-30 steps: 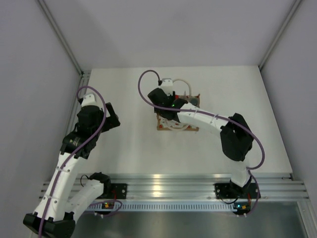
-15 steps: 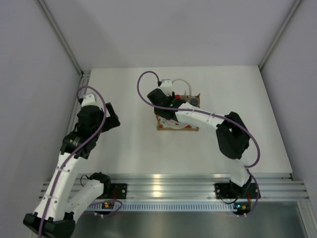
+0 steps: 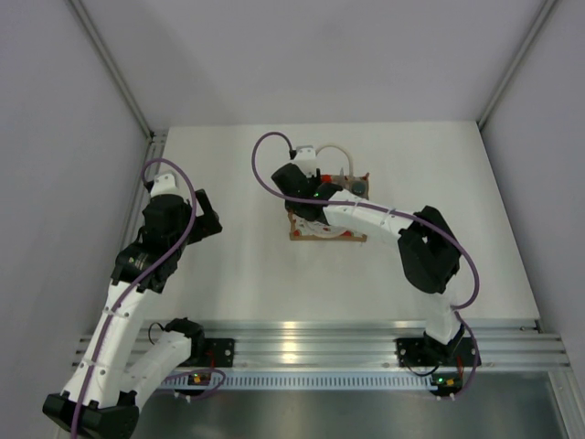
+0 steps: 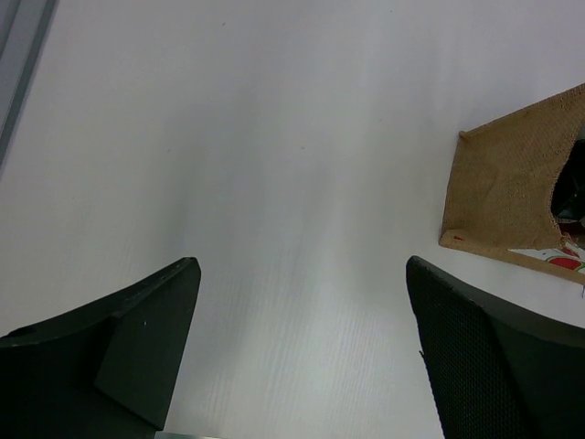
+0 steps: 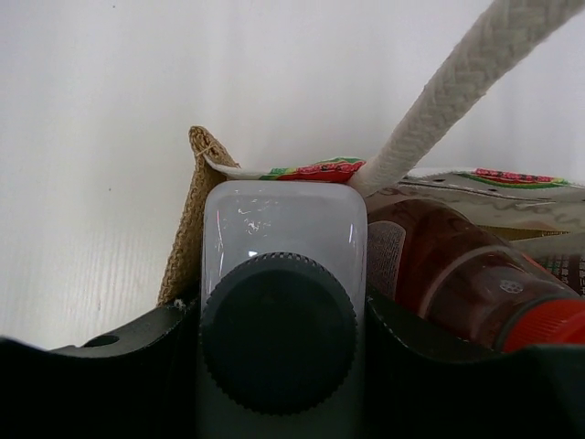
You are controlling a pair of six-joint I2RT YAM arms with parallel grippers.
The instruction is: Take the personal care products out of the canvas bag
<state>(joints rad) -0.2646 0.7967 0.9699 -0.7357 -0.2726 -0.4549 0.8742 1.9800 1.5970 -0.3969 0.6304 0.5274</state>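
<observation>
The canvas bag stands mid-table with its cream rope handle looping up. My right gripper reaches down into the bag's left end and is shut on the white bottle with the dark grey cap, one finger on each side. The red bottle lies just right of it inside the bag. In the top view a grey cap shows at the bag's right end. The beige pouch is hidden. My left gripper is open and empty over bare table, left of the bag.
The white table is bounded by grey walls on both sides and an aluminium rail at the near edge. The right arm stretches over the bag. The rope handle crosses above the red bottle.
The right arm's elbow has shifted slightly left and the wrist has settled a little at the bag. The left arm has not moved.
</observation>
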